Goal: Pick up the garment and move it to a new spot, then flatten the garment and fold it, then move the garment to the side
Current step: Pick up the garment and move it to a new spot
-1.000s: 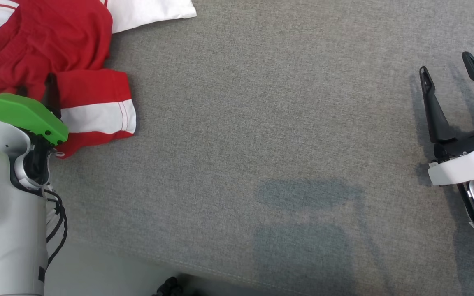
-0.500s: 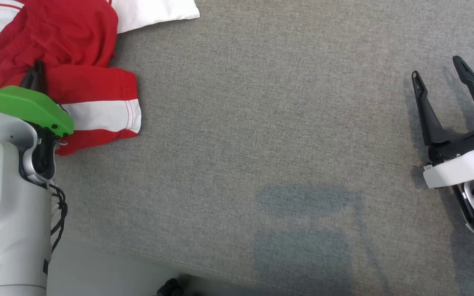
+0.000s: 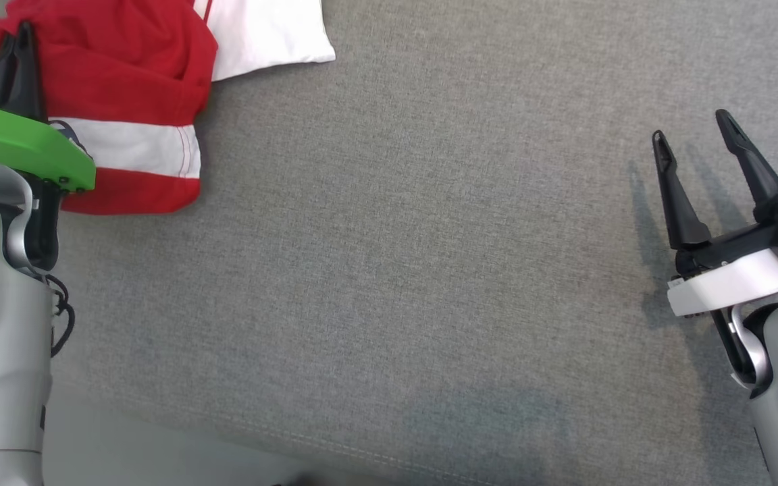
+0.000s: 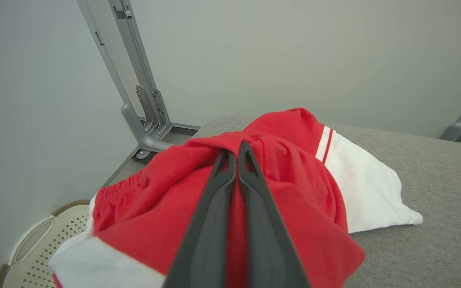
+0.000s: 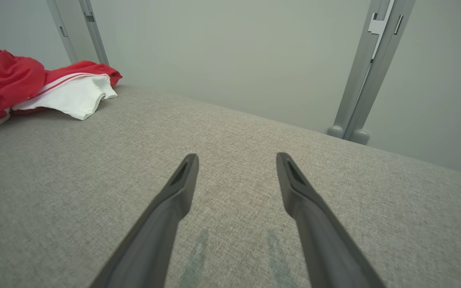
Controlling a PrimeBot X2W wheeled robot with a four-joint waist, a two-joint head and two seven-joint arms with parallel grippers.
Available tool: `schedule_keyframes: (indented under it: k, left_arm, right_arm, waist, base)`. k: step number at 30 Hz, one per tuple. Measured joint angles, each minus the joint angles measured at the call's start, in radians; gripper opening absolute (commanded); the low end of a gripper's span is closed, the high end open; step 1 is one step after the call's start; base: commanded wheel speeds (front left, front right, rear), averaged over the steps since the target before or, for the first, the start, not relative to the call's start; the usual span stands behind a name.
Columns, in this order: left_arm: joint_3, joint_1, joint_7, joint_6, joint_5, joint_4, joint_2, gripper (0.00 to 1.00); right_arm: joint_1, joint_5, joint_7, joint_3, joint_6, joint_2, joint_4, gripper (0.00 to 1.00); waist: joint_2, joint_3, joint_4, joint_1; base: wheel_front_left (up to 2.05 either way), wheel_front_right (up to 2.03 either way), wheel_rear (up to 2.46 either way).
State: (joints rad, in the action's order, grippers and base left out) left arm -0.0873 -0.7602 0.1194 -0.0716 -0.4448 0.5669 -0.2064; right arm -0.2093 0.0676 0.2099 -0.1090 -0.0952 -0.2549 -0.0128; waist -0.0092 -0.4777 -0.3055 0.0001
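While the left tool [image 3: 21, 32] stands pinched shut on a ridge of red cloth, the garment [image 3: 125, 61] sits bunched at 10 o'clock in the head view, on the grey worktop [image 3: 429, 236]. It has a red body and white panels. The right tool [image 3: 693, 128] is at 3 o'clock with its jaws spread, nothing between them, well apart from the cloth.

Progress, as judged: first step begun, no more. The grasp is made and the cloth peaks up at the pinch, but it lies at the worktop's edge, not at a new spot. Left to do: carry it over, flatten, fold, move aside. The bare middle of the worktop looks the likely landing place.

View notes: from the head, the green wrist cover [image 3: 24, 145] masks the finger roots, and the catch is hard to read. The left wrist view settles it: both fingers are pressed together over a raised fold, with the white part trailing toward 4 o'clock. It adds a pale perforated basket [image 4: 42, 248] at 8 o'clock and a grey frame post [image 4: 134, 80] at 11. The right wrist view gives open fingers above bare fabric, with the garment far off at 10 o'clock.
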Motion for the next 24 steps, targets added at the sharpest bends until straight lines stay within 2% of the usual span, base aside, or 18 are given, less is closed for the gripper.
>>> schedule_keyframes:
  k: [5, 10, 18, 24]
  left_arm:
    - [-0.057, -0.02, 0.042, -0.028, 0.059, -0.037, -0.042, 0.0]
    - [-0.136, -0.055, 0.067, -0.052, 0.107, -0.097, -0.074, 0.0]
    - [-0.274, -0.067, 0.066, -0.06, 0.153, -0.133, -0.122, 0.0]
    - [-0.499, -0.067, 0.047, -0.06, 0.14, -0.185, -0.136, 0.0]
  right_arm:
    - [-0.01, 0.01, 0.016, -0.009, 0.001, 0.034, 0.035, 1.0]
    - [-0.01, 0.033, 0.028, -0.013, 0.017, 0.067, 0.072, 1.0]
    - [0.003, 0.051, 0.037, -0.016, 0.035, 0.116, 0.126, 1.0]
    - [0.074, 0.056, 0.037, -0.01, 0.051, 0.133, 0.147, 1.0]
  waist:
    - [0.0, 0.055, 0.012, 0.0]
    - [0.0, 0.113, 0.038, -0.0001]
    - [0.0, 0.189, 0.105, -0.0001]
    - [0.0, 0.25, 0.18, -0.0001]
  base:
    - [0.0, 0.0, 0.0]
    - [0.0, 0.0, 0.0]
    - [0.0, 0.0, 0.0]
    - [0.0, 0.0, 0.0]
